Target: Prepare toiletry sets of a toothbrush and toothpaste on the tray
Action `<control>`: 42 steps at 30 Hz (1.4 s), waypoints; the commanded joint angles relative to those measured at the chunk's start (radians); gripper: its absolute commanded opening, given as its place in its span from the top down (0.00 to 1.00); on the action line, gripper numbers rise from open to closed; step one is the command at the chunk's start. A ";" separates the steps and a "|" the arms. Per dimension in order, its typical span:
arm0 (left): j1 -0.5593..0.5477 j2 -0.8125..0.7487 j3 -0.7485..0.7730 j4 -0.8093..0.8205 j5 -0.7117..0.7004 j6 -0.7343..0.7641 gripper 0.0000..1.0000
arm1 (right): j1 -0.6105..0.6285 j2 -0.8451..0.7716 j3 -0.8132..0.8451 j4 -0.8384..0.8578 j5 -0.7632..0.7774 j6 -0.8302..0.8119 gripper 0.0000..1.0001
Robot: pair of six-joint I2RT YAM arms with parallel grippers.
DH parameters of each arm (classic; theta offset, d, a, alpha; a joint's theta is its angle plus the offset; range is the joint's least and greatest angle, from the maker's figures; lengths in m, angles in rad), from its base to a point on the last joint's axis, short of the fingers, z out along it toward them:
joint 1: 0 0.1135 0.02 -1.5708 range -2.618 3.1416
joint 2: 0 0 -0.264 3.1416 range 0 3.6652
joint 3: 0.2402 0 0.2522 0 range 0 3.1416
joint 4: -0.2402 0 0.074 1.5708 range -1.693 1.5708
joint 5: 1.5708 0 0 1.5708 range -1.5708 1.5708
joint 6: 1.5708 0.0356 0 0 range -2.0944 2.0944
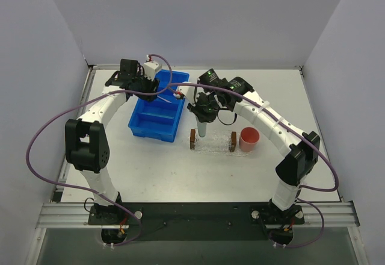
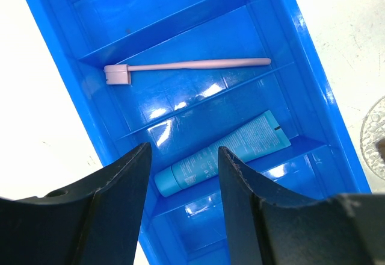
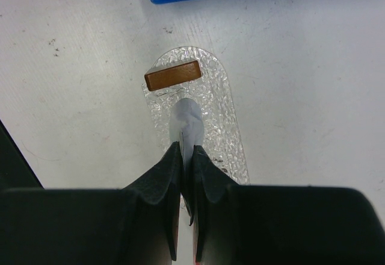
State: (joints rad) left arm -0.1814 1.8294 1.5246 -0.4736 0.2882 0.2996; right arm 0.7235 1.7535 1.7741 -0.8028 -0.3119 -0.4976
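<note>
My right gripper [image 3: 187, 149] is shut on the pale grey-blue toothpaste tube [image 3: 186, 121] and holds it upright above the clear glittery tray [image 3: 222, 114], near its brown end block [image 3: 172, 75]. In the top view the tube [image 1: 203, 128] hangs over the tray [image 1: 212, 144]. My left gripper [image 2: 183, 156] is open and empty over the blue bin [image 2: 313, 72]. The pink-lilac toothbrush [image 2: 186, 66] lies in one bin compartment. The brighter blue toothpaste tube [image 2: 225, 152] lies in the compartment beside it, partly between my fingers.
The blue compartmented bin [image 1: 157, 109] stands left of the tray. A round pink cup [image 1: 249, 138] stands just right of the tray's right brown block [image 1: 232, 141]. Grey walls enclose the white table.
</note>
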 commanded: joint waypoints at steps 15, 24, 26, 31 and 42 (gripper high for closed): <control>0.007 -0.009 0.000 0.032 0.009 0.009 0.42 | -0.002 -0.066 -0.038 0.022 -0.024 0.016 1.00; 0.005 -0.004 0.005 0.032 0.011 0.007 0.42 | -0.004 -0.065 -0.044 0.031 -0.027 0.022 1.00; 0.007 -0.002 0.003 0.030 0.012 0.006 0.42 | -0.006 -0.063 -0.045 0.031 -0.027 0.021 1.00; 0.007 -0.002 0.003 0.032 0.017 0.001 0.42 | -0.010 -0.066 -0.062 0.039 -0.029 0.019 1.00; 0.005 -0.001 0.002 0.030 0.017 0.001 0.42 | -0.012 -0.065 -0.074 0.048 -0.033 0.022 1.00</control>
State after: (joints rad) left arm -0.1814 1.8294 1.5246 -0.4740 0.2886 0.2996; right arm 0.7189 1.7409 1.7023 -0.7650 -0.3229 -0.4862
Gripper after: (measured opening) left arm 0.583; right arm 0.045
